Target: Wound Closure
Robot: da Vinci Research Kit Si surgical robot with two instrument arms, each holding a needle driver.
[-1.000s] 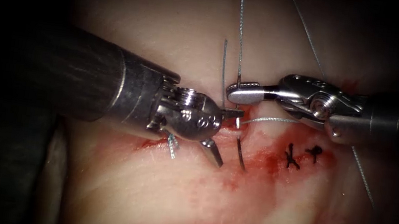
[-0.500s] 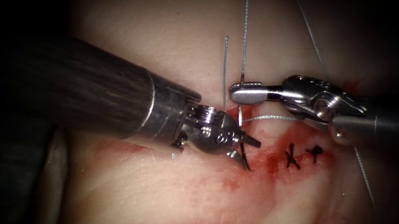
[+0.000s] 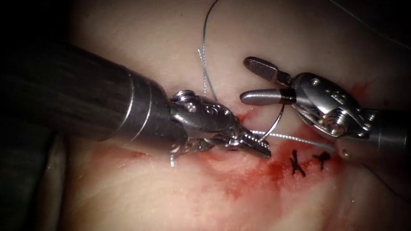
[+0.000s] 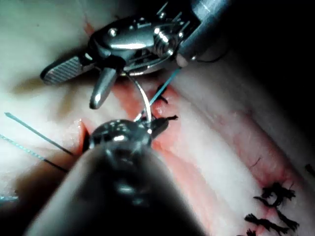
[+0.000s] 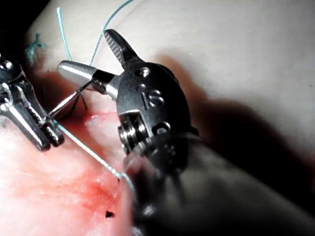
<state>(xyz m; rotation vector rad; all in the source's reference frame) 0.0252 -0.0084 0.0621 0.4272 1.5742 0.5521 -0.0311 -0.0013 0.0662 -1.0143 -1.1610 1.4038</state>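
Needle, thin and curved steel [image 3: 274,123], held near one end by the left arm's steel needle driver [image 3: 257,146], whose jaws are closed on it just above the red, wet cut [image 3: 263,163] in the pale pork tissue [image 3: 152,198].
From that grip the needle arcs up toward the right arm's steel needle driver [image 3: 255,79], whose jaws stand wide apart around its upper end and hold nothing; whether the needle's low end sits in the tissue cannot be told. Pale teal suture thread [image 3: 292,138] runs from the left tool's tip to the right, under the right tool, and another strand loops upward over the tissue [image 3: 207,31]. Two dark knotted stitches [image 3: 297,163] lie on the cut just right of the left tool's tip, amid red fluid [image 3: 239,183].
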